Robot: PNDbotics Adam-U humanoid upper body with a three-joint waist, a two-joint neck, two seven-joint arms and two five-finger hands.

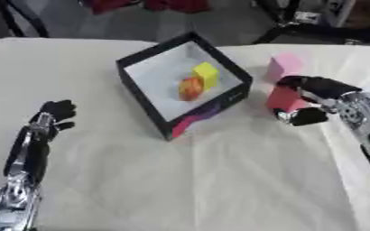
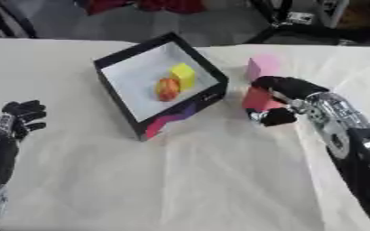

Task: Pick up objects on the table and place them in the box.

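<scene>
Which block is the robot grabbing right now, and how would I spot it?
Find the black box with the white floor in the middle of the table. Just off its right side, the right hand curls round a red block. The pink block behind it is paler and untouched.

Table (image 1: 180, 180) fills most of the frame – covered in an off-white cloth, creased and wrinkled, worst toward the lower centre. Light is even and soft, only faint shadows. Beyond the far edge, along the top of the frame: grey floor (image 1: 133, 22). Top centre, something red (image 1: 153, 4) sits on that floor, cut off by the frame edge. Upper right – dark metal frames or equipment legs (image 1: 314, 29), partly blurred. Upper left corner, a dark slanted bar (image 1: 22, 18). No walls or windows show.
</scene>
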